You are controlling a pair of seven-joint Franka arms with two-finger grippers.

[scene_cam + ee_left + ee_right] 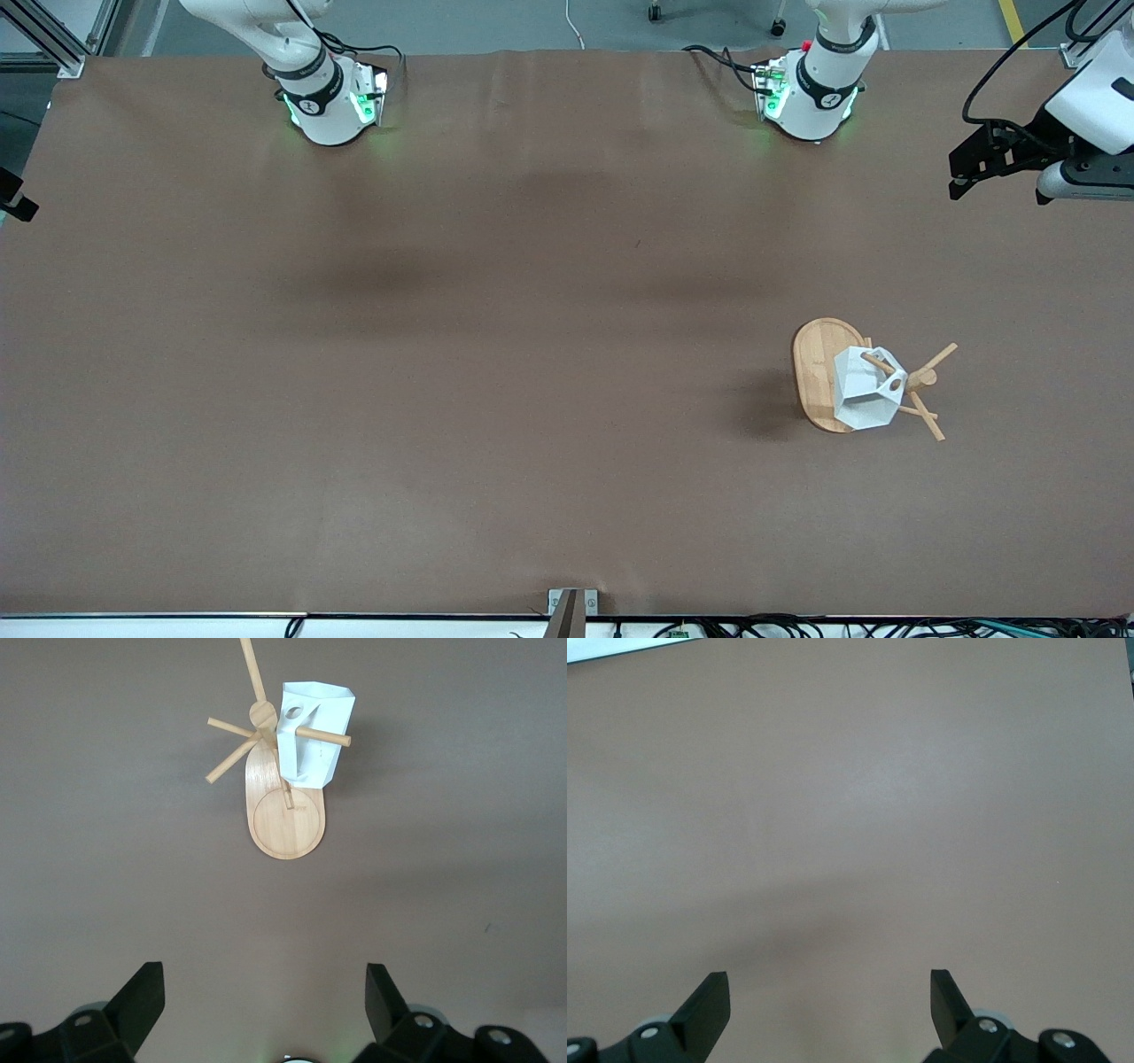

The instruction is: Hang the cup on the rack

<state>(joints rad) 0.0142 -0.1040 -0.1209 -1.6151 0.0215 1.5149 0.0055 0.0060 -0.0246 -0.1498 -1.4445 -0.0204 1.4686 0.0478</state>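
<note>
Hanging by its handle on a peg of the rack (819, 372) toward my left arm's end of the desk (443, 399), the cup (861, 390) stays clear of my left pincer (264, 1001), wide open and empty above the desk, like my right pincer (829, 1001).

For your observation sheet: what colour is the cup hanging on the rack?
White; the cup shows best in the left wrist view, on the rack.

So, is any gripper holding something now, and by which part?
Nothing is held. The left gripper and the right gripper are both open and empty. The cup hangs on a peg of the rack by its handle.
</note>
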